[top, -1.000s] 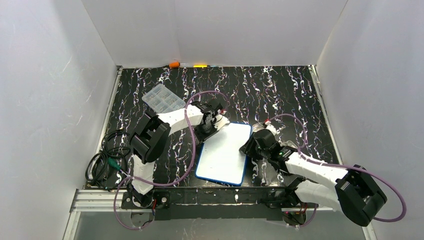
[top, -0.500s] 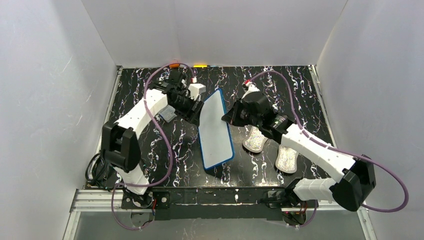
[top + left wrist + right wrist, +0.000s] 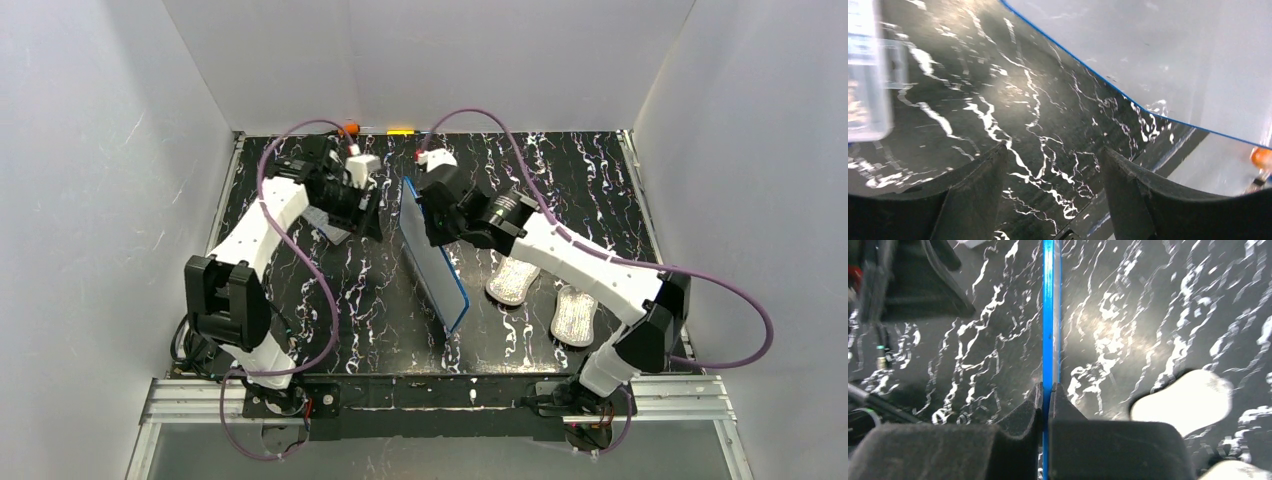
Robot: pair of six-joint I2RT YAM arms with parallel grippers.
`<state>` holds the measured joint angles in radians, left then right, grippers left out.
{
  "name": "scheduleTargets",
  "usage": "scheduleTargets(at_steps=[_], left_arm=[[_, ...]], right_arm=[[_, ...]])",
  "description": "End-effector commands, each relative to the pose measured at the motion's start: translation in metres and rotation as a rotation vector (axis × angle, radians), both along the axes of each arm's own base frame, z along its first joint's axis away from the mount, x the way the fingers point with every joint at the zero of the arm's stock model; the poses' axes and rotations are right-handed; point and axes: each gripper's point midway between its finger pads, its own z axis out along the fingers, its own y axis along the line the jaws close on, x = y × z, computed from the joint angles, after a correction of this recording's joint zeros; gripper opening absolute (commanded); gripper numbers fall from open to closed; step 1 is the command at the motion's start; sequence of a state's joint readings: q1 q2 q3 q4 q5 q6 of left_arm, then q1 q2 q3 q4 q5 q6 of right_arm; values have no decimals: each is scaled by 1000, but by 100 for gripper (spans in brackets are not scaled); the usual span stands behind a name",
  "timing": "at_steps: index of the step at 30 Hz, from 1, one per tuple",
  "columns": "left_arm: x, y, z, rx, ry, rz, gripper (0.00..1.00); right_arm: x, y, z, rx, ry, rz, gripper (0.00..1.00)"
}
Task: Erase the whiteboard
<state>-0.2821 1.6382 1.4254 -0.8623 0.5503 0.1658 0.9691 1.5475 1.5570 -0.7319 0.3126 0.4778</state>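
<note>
My right pincer (image 3: 1047, 390) is clamped on the rim of the whiteboard (image 3: 1158, 50), standing it up. My left pincer (image 3: 1053, 155), beside the whiteboard, is apart and empty. The face I see looks wiped clean, but the other face is hidden.

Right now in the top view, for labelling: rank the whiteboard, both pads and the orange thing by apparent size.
1. whiteboard: largest, though seen nearly edge-on.
2. far pad and near pad: look alike, not ranked.
3. orange thing: smallest, also farthest from the camera.
</note>
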Motion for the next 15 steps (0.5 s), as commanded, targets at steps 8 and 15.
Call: scheduleTargets(at_steps=[8,15], left_arm=[[58,91,63,-30,-145,418,65],[65,125,59,-49,-120,514,65]], right_arm=[[-18,25,20,-466,-331,112,1],[-63,71,-25,-709,-482,239,1]])
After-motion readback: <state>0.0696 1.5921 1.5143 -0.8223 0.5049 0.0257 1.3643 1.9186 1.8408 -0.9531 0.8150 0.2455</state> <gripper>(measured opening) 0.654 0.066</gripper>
